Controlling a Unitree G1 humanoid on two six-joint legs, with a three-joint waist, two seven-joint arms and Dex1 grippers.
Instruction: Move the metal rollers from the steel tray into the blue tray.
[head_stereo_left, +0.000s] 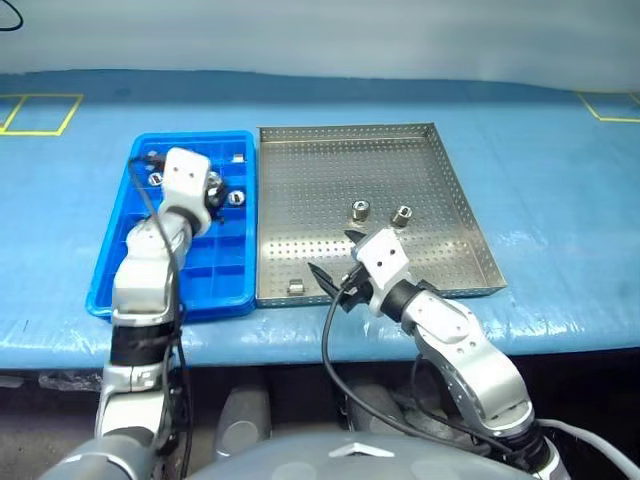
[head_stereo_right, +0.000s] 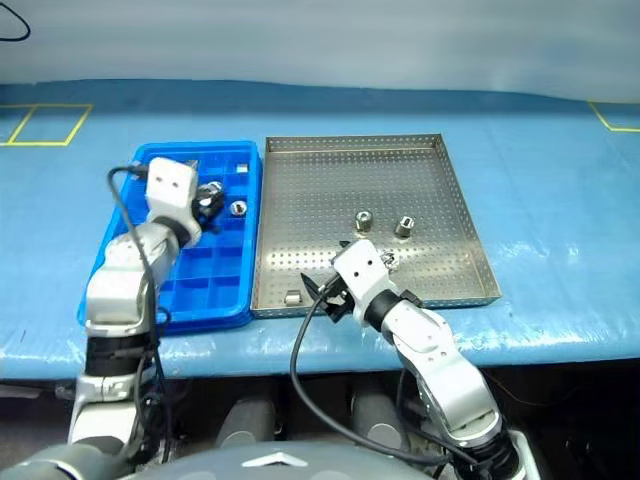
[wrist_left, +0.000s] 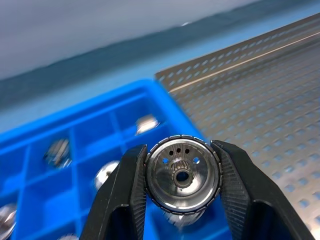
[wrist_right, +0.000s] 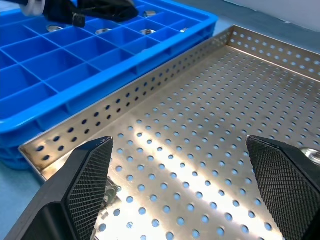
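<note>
You have bright, even light across the blue surface (head_stereo_left: 560, 200), with only soft, short shadows under the arms. In the right wrist view a strong white glare streaks the floor of the steel tray (wrist_right: 200, 165), while the blue tray (wrist_right: 45, 75) stays evenly lit. In the left wrist view the metal roller (wrist_left: 183, 173) held in the left gripper (wrist_left: 183, 190) is sharp, and everything behind it is out of focus.
</note>
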